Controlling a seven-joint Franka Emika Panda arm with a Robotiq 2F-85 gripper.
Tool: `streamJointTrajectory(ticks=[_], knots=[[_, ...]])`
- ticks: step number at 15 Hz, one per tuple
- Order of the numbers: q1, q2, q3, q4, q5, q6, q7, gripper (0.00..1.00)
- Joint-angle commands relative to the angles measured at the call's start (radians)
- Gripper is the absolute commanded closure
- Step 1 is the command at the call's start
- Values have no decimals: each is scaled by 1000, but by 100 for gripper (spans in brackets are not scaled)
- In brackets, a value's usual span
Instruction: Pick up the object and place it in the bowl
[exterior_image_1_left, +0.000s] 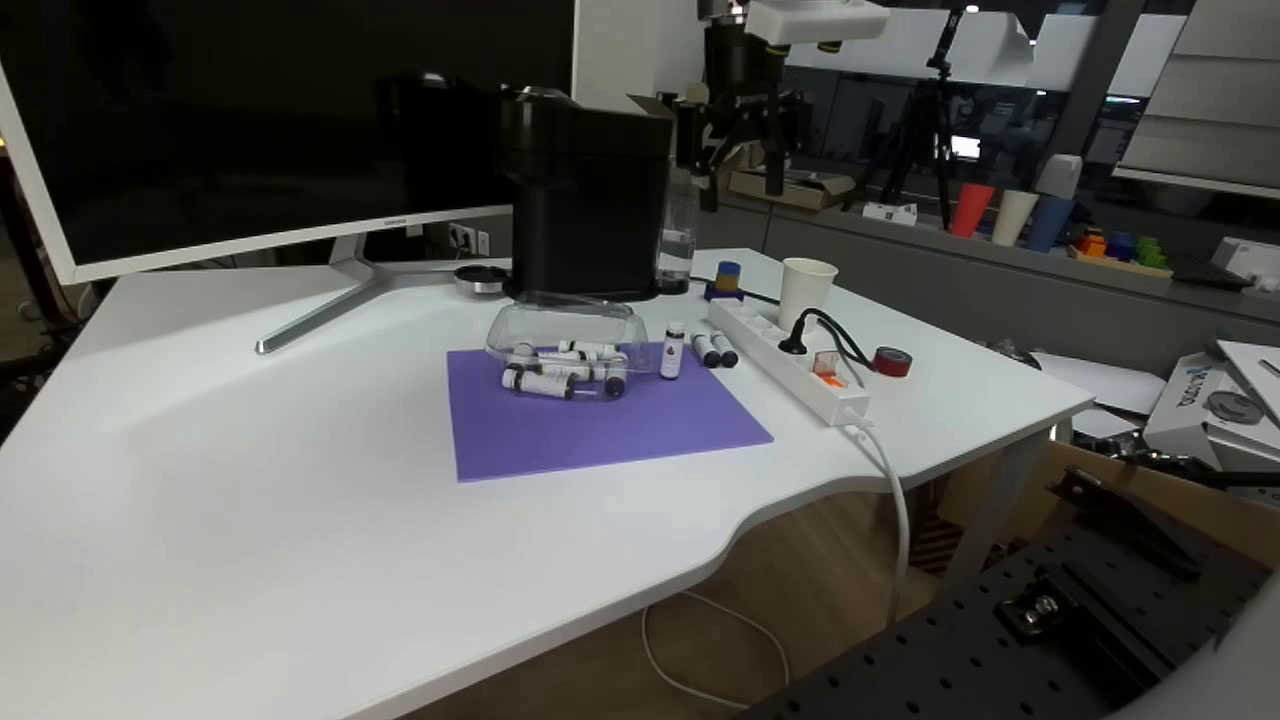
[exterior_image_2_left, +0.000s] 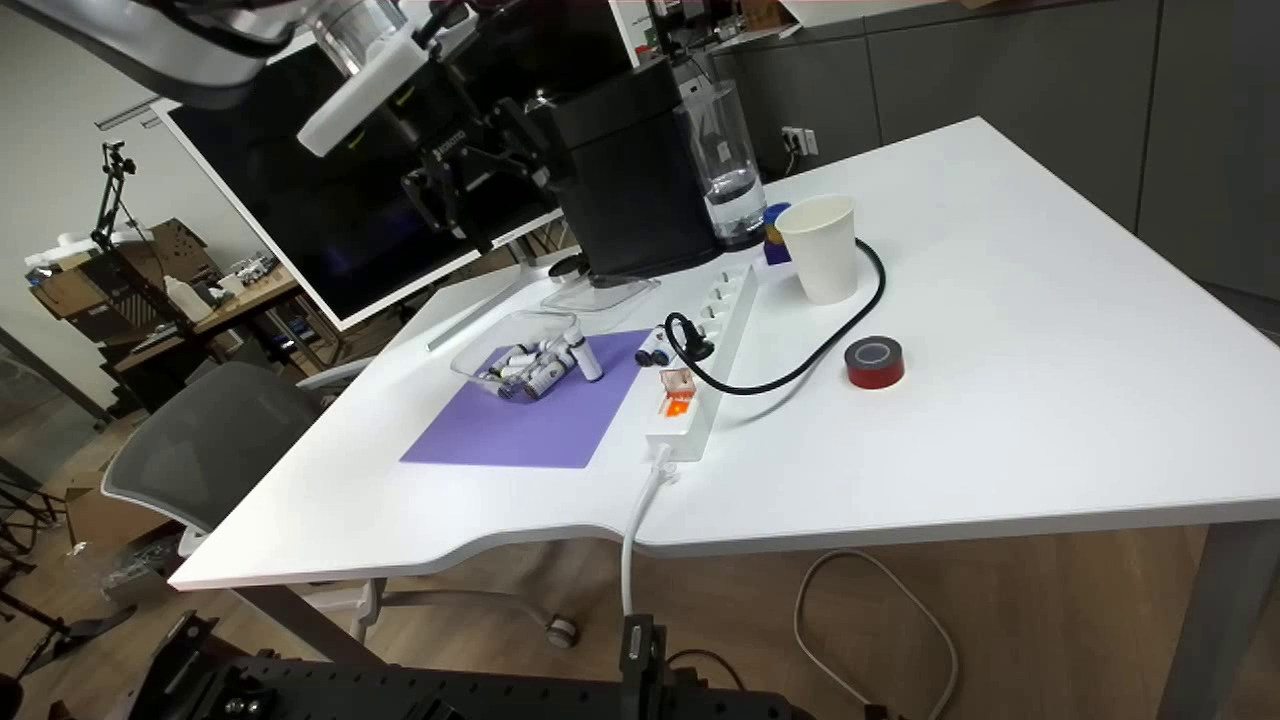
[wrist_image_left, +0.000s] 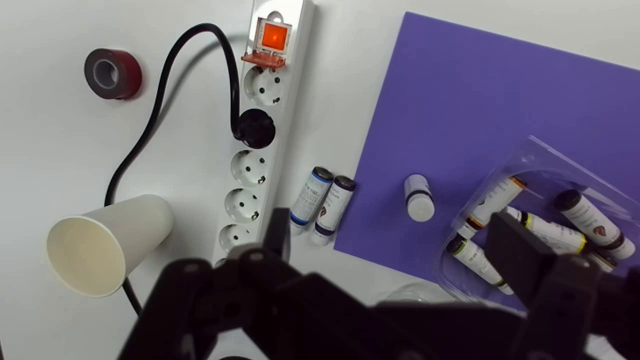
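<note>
Where gripper (wrist_image_left: 394, 235) crosses wrist view, clear container (wrist_image_left: 530, 160) partly hidden.

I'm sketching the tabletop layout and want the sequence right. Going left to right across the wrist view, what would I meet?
Paper cup → white power strip → two lying bottles → standing bottle → clear container.
</note>
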Motion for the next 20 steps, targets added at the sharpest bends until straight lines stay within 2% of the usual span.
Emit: streamJointTrajectory(ticks=[1,9,19,20], knots=[[-7,128,-14,105,26,-11,-54,0],[0,333,3,240,35,-13,-107,0],[41,470,13,332,13,-29,-102,0],[43,478,13,339,14,-31,-103,25]])
